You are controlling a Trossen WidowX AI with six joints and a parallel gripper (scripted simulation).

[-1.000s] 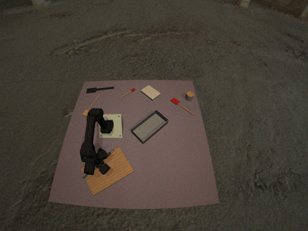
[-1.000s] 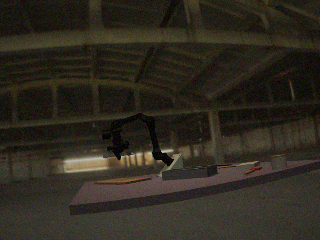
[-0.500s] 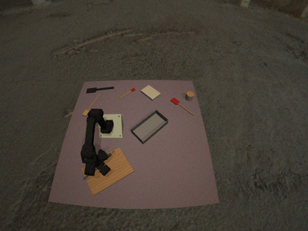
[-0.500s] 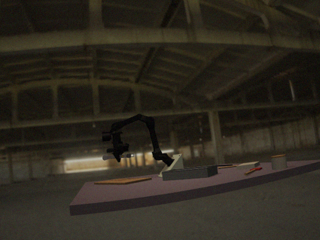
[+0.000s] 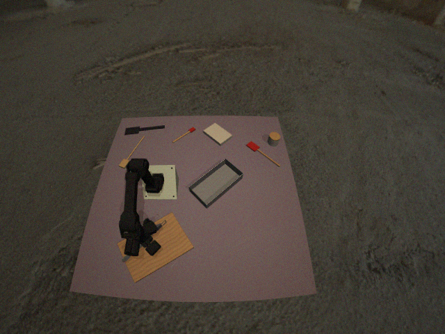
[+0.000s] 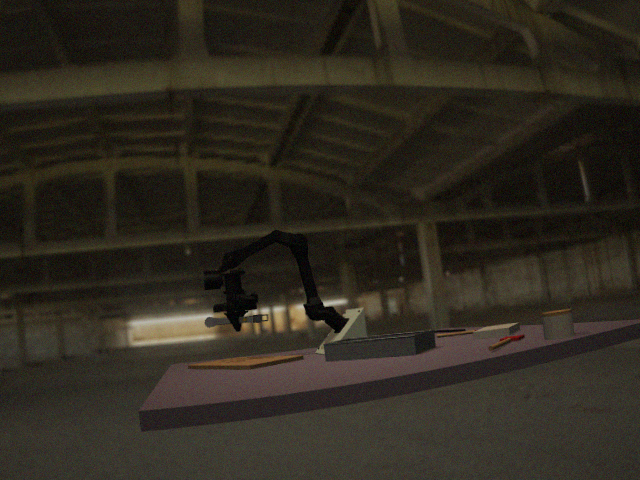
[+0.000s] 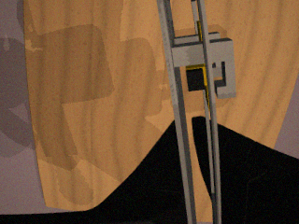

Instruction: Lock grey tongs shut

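Tongs clamped in the hand above the wooden board

From my station, I have the hand [image 5: 146, 238] [image 6: 237, 327] [image 7: 189, 129] closed on the grey tongs [image 5: 159, 227] [image 6: 219, 321] [image 7: 176, 89], its fingers pinching their long arms. Those arms run close together in my wrist view, with a narrow gap between them; whether the hinge is locked, I can't tell.

The tongs hang above the wooden board [image 5: 168, 251] [image 6: 245, 362] [image 7: 93, 163], well clear of it and nearly level in my exterior view — rounded end toward 9 o'clock, squared end toward 3. From overhead, one end points to about 7 o'clock and the other to 1.

The roasting tin [image 5: 198, 197] [image 6: 372, 348] sits on the desk [image 5: 251, 251] [image 6: 310, 382] [image 7: 11, 187]. Taking my overhead bearings from that tin, the board lies at 7 o'clock and the arm's pale base plate [image 5: 170, 190] [image 6: 356, 314] at 9. A cream block [image 5: 217, 133] [image 6: 496, 331] lies at 12, with a grey canister [image 5: 273, 141] [image 6: 558, 327] and a red-headed spatula [image 5: 252, 146] [image 6: 511, 338] at 2. A black spatula [image 5: 132, 130] lies at 10.
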